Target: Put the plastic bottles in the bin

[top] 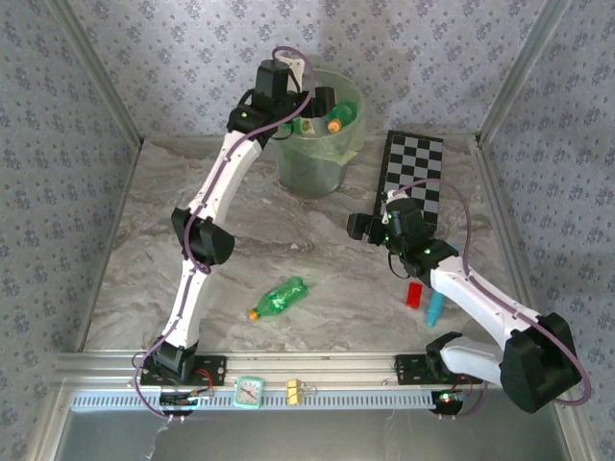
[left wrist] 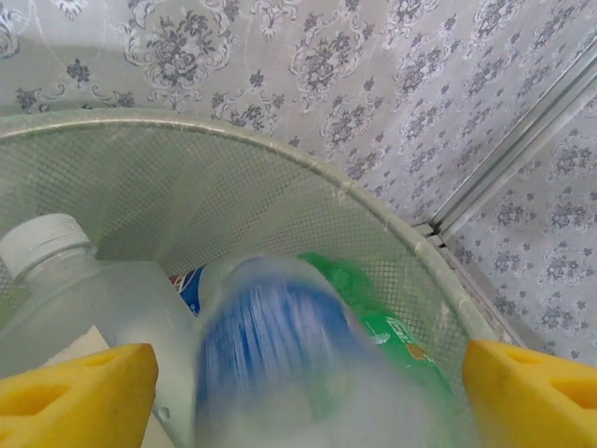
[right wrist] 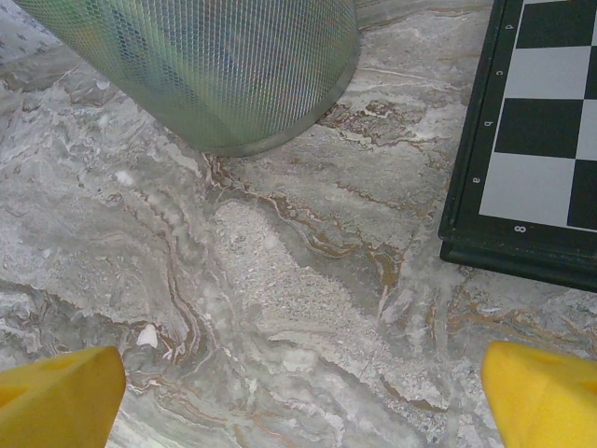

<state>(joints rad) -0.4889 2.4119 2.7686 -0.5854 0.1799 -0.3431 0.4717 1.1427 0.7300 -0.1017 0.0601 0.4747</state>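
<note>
Nearby, chequered board (top: 415, 173) beside bin (top: 312, 175).

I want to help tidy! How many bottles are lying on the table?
1: a green bottle, front-middle of the table. Others might be hidden.

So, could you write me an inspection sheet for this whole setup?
Surface: grey marbled table, no spills seen.
Job's things: bin at the far side holds bottles; a green bottle lies on the table.
Clutter: chequered board, red block and cyan stick on the right; clock and clip on the front rail.
Grippers: left gripper open over the bin, a blurred blue-label bottle between its jaws, touching neither; right gripper open over bare table.
Cables: purple cables along left arm and right arm.
Surroundings: patterned walls.
</note>
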